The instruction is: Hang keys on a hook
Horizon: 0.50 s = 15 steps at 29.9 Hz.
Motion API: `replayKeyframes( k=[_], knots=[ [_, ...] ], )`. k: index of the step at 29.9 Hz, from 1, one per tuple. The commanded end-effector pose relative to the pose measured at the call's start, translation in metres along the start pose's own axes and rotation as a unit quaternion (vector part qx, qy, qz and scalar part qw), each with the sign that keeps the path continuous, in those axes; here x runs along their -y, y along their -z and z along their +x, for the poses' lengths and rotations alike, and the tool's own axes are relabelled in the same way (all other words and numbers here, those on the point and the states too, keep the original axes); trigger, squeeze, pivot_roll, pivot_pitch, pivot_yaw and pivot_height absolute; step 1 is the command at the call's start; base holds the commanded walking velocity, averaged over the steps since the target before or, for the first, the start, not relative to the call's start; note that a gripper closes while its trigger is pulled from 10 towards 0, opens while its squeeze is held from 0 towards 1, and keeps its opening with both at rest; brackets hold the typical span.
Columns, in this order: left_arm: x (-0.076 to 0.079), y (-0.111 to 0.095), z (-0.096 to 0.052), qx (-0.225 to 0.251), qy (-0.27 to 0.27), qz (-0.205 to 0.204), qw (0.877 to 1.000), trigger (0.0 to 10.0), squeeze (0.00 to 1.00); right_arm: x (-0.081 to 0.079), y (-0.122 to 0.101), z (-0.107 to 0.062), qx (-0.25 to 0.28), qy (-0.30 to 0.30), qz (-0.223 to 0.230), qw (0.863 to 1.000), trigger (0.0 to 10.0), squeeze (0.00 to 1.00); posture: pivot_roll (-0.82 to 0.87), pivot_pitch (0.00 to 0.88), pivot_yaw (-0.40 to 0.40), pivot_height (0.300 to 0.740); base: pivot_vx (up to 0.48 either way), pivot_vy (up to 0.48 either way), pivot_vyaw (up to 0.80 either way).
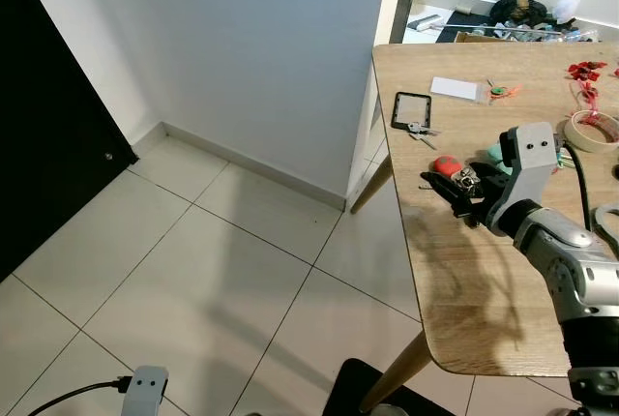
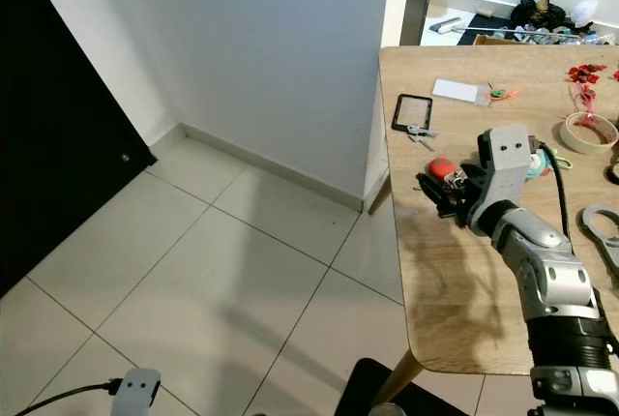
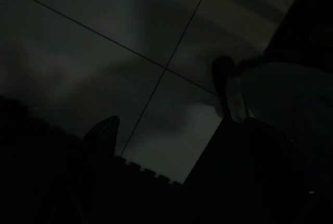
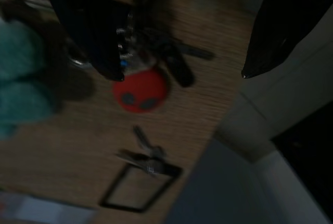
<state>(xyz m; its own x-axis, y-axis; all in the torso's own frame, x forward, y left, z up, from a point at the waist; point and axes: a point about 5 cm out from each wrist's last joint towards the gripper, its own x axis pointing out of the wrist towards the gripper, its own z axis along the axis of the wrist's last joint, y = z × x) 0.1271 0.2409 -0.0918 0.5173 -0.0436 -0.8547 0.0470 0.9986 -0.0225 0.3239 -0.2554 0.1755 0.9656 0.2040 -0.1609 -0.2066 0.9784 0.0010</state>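
Observation:
A bunch of keys [image 4: 148, 47] with a round red fob [image 4: 139, 89] lies on the wooden table [image 1: 484, 300] near its left edge. My right gripper [image 1: 447, 193] hovers low over the bunch, fingers spread wide and open. In the right wrist view one black finger [image 4: 88, 26] overlaps the keys and the other stands well off to the side above the table edge. The red fob [image 1: 447, 164] sits just beyond the fingertips. My left arm [image 1: 145, 389] hangs idle over the tiled floor; its wrist view is very dark.
A black rectangular frame [image 1: 411, 109] with a separate small key [image 1: 422, 132] lies further back on the table. Beside my right wrist is a teal soft object [image 1: 495, 153]. A white card [image 1: 455, 88], a tape roll [image 1: 592, 131] and red scraps [image 1: 585, 71] are beyond. White wall and black door [image 1: 48, 145] stand left.

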Motion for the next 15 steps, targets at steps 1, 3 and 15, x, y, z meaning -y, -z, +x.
replayKeyframes(
  k=[1,3,15],
  knots=[
    [0.005,0.009,-0.001,-0.015,0.008,0.005,1.000,10.0,0.00,0.004,0.006,0.000,-0.017,0.018,0.014,1.000,10.0,0.00,-0.16,0.147,0.087,0.740,0.000,0.000,0.00],
    [0.005,0.009,-0.001,-0.016,0.009,0.006,1.000,10.0,0.00,0.007,0.007,0.001,-0.021,0.037,0.016,0.999,10.0,0.00,-0.16,0.147,0.087,0.740,0.000,0.000,0.00],
    [0.005,0.010,-0.001,-0.018,0.010,0.010,1.000,10.0,0.00,0.001,0.018,0.004,-0.064,0.029,-0.003,0.998,10.0,0.00,-0.16,0.149,0.092,0.740,0.000,0.000,0.00]
  ],
)
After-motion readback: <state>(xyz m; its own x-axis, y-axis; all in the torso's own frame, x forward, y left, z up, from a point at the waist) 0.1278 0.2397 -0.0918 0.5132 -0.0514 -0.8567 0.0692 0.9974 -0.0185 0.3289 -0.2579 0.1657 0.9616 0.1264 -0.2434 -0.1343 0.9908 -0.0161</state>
